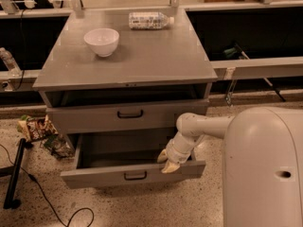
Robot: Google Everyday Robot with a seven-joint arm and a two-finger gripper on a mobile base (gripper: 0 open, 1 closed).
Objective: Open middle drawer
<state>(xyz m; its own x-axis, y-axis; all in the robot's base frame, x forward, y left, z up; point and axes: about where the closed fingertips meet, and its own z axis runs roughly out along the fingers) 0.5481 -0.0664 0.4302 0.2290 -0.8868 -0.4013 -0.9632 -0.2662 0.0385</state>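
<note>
The middle drawer (94, 178) of the grey metal cabinet stands pulled far out. Its grey interior (120, 150) shows and looks empty. Its small black bar handle (135, 176) sits at the centre of the flat front. My gripper (167, 161), on a white arm (203, 126) that reaches in from the right, rests at the top edge of the drawer front, right of the handle. The lowest drawer is hidden under the pulled-out one.
The taller top drawer (128, 115) is slightly ajar above. A white bowl (102, 41) and a lying plastic bottle (149, 20) are on the cabinet top (156, 60). Snack bags (35, 126), a black stand (14, 174) and a cable (52, 207) lie on the floor at left. My white body (265, 169) fills the right foreground.
</note>
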